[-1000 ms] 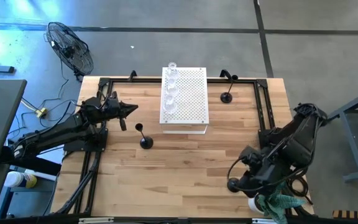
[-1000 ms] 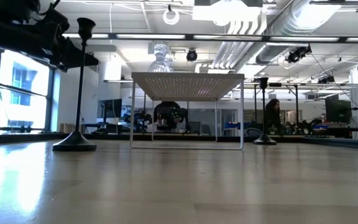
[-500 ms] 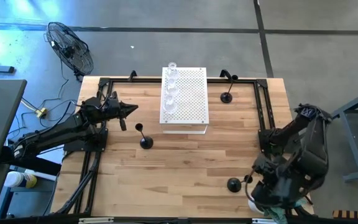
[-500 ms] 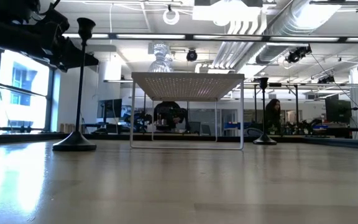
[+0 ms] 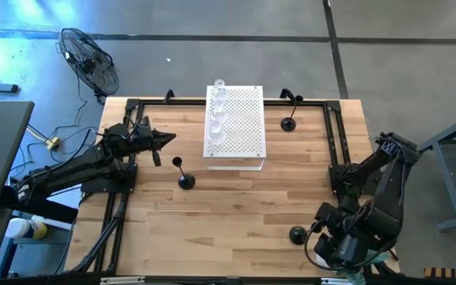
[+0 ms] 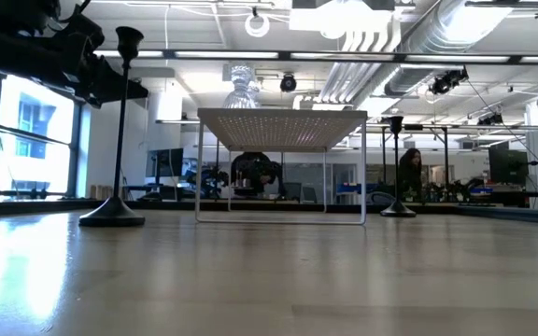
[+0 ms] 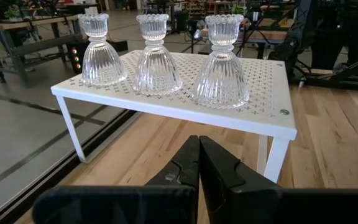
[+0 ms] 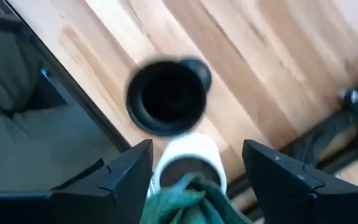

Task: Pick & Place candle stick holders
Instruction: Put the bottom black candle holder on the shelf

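1. At the table's left edge the left gripper (image 5: 167,140) waited with its jaws pressed together on nothing, its tip pointing at the white perforated board (image 5: 244,119). A careless reach from there could have clipped the tall black holder (image 5: 184,176) standing just right of and nearer than it; that thin stem would tip easily.
2. Along the board's left side stood the clear glass holders (image 7: 157,55) in a row (three showed in the left wrist view). A knock to the board's legs could have shaken them off, and glass would not forgive a fall.
3. Far right of the board, another black holder (image 5: 289,120) stood upright near the rail, apart from both arms.
4. Near the table's near right corner sat a black holder (image 5: 297,235), just left of the right gripper (image 5: 332,245), whose fingers (image 8: 127,169) were spread wide with nothing between them. Because this holder sat close to the edge, a misjudged grab could have nudged it off the table.
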`<control>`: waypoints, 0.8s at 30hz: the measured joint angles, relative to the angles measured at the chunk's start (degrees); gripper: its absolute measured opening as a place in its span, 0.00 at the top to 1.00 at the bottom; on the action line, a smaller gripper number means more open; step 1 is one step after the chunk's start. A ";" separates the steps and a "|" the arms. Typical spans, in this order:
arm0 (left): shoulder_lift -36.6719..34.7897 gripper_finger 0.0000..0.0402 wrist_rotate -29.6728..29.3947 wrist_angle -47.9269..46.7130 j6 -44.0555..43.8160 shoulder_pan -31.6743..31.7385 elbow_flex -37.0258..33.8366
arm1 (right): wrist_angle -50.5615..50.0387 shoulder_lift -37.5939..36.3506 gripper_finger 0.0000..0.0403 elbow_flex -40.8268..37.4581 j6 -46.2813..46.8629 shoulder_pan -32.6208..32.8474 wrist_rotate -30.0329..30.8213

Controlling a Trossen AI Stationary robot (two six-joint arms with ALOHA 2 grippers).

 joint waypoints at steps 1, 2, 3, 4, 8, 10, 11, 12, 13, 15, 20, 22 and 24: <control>0.00 1.00 0.00 0.01 0.00 0.00 0.00 | 0.06 0.00 0.40 0.02 -0.52 0.00 1.56; 0.00 1.00 0.00 0.01 0.00 0.00 0.00 | 0.11 -0.03 0.39 0.02 -1.00 0.00 3.34; 0.00 1.00 0.00 -0.01 0.00 0.00 0.00 | 0.19 -0.10 0.39 0.02 -1.73 0.00 4.83; 0.00 1.00 0.00 -0.01 0.00 0.00 0.00 | 0.26 -0.13 0.39 0.02 -2.16 -0.04 5.84; 0.00 1.00 0.00 -0.01 0.00 0.00 0.00 | -0.72 -0.15 0.40 0.02 -3.23 -0.86 6.80; 0.00 1.00 0.00 -0.01 0.00 0.00 0.00 | -0.62 -0.15 0.39 0.02 -4.30 -1.60 7.90; 0.00 1.00 0.00 -0.01 0.00 0.00 0.00 | -0.48 -0.15 0.39 0.02 -4.77 -1.95 8.64; 0.00 1.00 0.00 -0.01 0.00 0.00 0.00 | -0.36 -0.15 0.39 0.02 -5.36 -2.29 9.09; 0.00 1.00 -0.01 -0.01 0.00 0.00 0.00 | -0.26 -0.15 0.39 0.02 -6.05 -2.61 9.20; 0.00 1.00 0.00 -0.01 0.00 0.00 0.00 | -0.28 -0.15 0.40 0.02 -6.41 -3.11 8.90; 0.00 1.00 -0.02 -0.01 0.00 0.00 0.00 | -0.24 -0.17 0.42 0.02 -6.47 -3.43 7.88; 0.00 1.00 0.00 -0.01 -0.02 -0.02 0.00 | -0.01 -0.17 0.43 0.02 -6.47 -3.43 7.06; 0.00 1.00 0.00 -0.01 -0.02 -0.01 0.00 | 0.15 -0.17 0.46 0.02 -6.48 -3.45 5.77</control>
